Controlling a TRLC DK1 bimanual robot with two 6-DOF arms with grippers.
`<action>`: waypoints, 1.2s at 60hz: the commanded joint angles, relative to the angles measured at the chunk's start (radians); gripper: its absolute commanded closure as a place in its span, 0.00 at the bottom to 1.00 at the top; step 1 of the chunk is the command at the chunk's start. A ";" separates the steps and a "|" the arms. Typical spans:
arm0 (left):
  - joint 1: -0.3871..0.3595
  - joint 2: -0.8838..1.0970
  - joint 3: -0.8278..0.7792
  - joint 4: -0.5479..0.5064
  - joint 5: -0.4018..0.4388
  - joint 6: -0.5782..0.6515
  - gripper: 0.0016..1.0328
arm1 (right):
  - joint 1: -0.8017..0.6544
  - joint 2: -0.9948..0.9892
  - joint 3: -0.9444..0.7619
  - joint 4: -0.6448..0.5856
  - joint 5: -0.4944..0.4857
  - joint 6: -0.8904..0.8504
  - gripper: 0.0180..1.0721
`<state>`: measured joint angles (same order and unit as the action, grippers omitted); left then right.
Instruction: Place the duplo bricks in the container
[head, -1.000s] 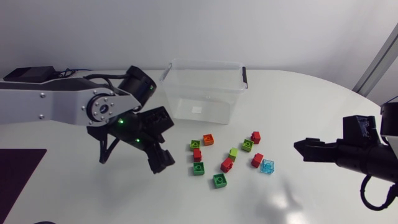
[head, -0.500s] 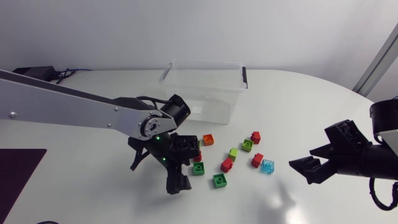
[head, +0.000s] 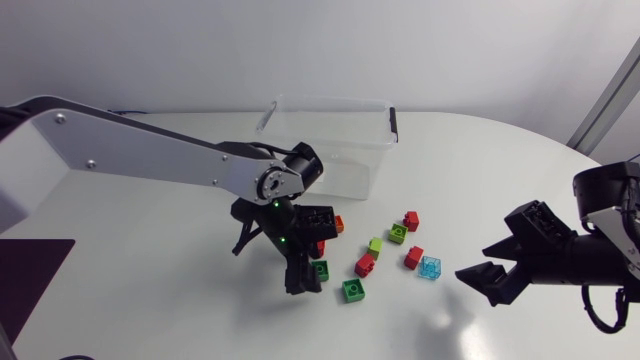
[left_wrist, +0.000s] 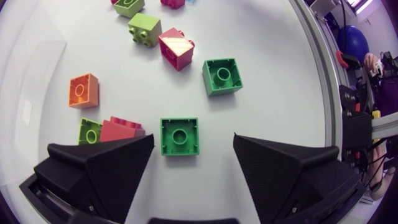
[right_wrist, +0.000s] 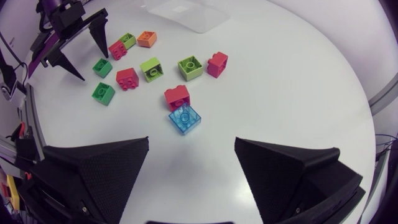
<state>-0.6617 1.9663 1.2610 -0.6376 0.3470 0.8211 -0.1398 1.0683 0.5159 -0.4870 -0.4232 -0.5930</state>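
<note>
**Several neighbours crowd the grab**

Head view: left gripper (head: 310, 262) hangs at six o'clock of the clear plastic container (head: 330, 100).
Left wrist view: fingers (left_wrist: 106, 168) wide, dark green square brick (left_wrist: 180, 135) between them; the red brick (left_wrist: 119, 130) beside one finger may snag.
Right wrist view: right gripper (right_wrist: 191, 152) wide, empty.

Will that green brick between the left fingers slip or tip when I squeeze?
The green brick looks like stiff moulded plastic, so it probably won't deform. It lies flat, hollow side up, and squat, so it is unlikely to tip or roll. Its glossy sides may slide slightly in the left gripper.
</note>
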 joint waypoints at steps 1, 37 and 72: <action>-0.001 0.036 0.037 -0.040 0.018 0.043 0.17 | -0.009 0.010 -0.014 0.010 -0.009 -0.037 0.05; -0.022 0.137 0.147 -0.134 -0.063 -0.088 0.38 | -0.007 -0.031 -0.039 -0.002 0.014 -0.056 0.05; -0.044 0.002 0.061 -0.128 -0.089 -0.145 0.62 | 0.109 0.174 -0.014 0.136 0.034 -0.136 0.08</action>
<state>-0.7017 2.0438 1.3617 -0.7578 0.2592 0.6800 -0.0551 1.1984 0.4889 -0.3737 -0.3889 -0.6888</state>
